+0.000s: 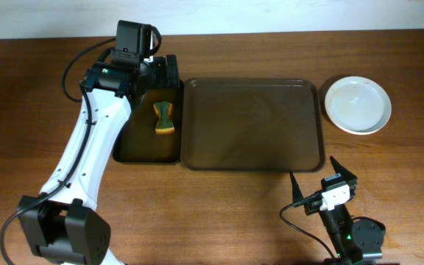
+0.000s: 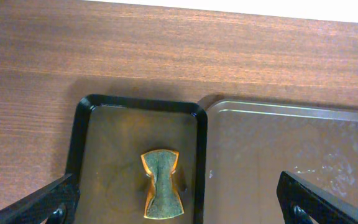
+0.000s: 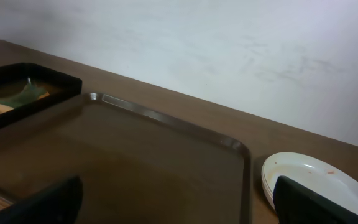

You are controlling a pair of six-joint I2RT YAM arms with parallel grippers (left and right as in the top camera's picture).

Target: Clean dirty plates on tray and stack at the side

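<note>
A stack of white plates point(image 1: 357, 104) sits on the table right of the large brown tray point(image 1: 252, 124); it also shows in the right wrist view point(image 3: 309, 180). The tray point(image 3: 135, 162) holds no plates. A yellow-green sponge point(image 1: 164, 118) lies in the small black tray point(image 1: 147, 151), also seen in the left wrist view point(image 2: 162, 182). My left gripper point(image 1: 160, 72) is open and empty above the black tray's far end point(image 2: 178, 205). My right gripper point(image 1: 322, 180) is open and empty near the front table edge point(image 3: 179, 205).
The black tray point(image 2: 86, 143) adjoins the brown tray point(image 2: 291, 155) on its left. Bare wooden table point(image 1: 219, 221) surrounds both. A white wall point(image 3: 197, 43) lies beyond the table's far edge.
</note>
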